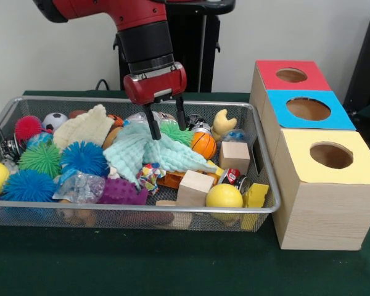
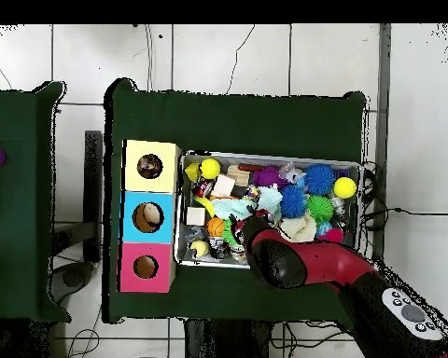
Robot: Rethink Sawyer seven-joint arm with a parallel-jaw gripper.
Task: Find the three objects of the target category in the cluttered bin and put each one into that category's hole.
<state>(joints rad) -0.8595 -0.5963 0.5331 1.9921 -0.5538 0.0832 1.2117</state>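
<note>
The wire mesh bin is full of clutter; it also shows in the overhead view. One knotted rope ball of mixed colours lies near the bin's front, half under a mint green cloth. No other rope ball shows. My gripper hangs over the bin's middle, open, with one fingertip touching the top of the mint cloth. In the overhead view the gripper's fingers show past the end of the red arm. Three wooden boxes stand beside the bin, with holes in a red top, a blue top and a yellow top.
In the bin lie spiky balls in blue, green and pink, yellow balls, wooden blocks, a small basketball, a cream cloth and a purple bumpy toy. The table is covered in green cloth.
</note>
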